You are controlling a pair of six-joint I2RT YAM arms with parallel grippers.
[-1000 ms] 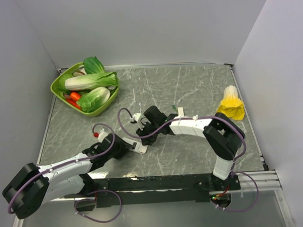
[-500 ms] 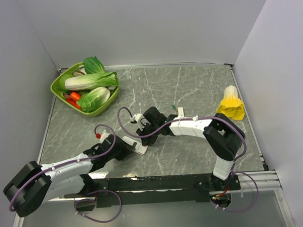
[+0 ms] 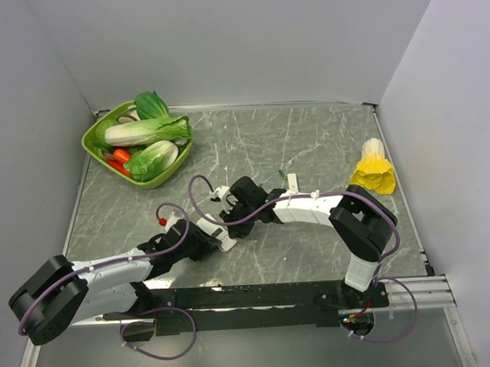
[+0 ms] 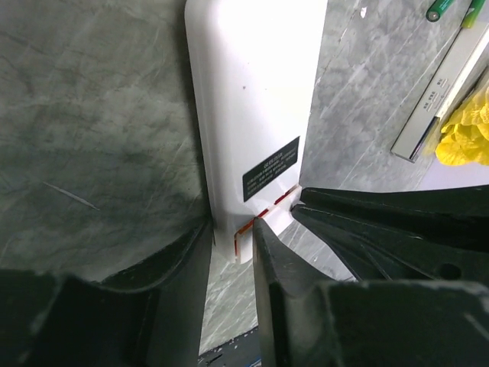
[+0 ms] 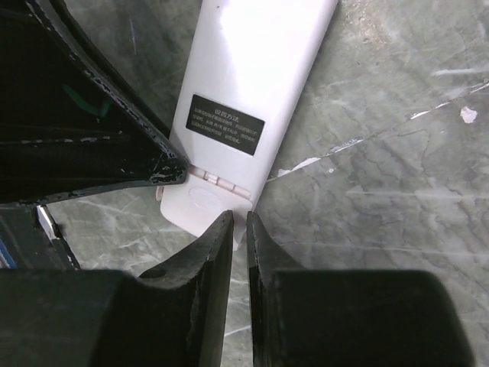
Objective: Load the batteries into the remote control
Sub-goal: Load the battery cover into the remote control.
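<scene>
Toward the table's [image 3: 308,141] six o'clock edge lies the remote control [image 4: 252,99], back up. The left gripper [image 4: 231,229] pinches its labelled end, while the right gripper [image 5: 239,222] is beside it, nearly closed on the same end.

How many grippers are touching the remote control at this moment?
2. The left gripper clamps a corner of the remote control at its labelled end; the right gripper pinches the same end, beside it.

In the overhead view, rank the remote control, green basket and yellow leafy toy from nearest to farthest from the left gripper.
From the left gripper:
1. remote control, at its fingertips, mid-table.
2. green basket, back left corner.
3. yellow leafy toy, right edge.
</scene>
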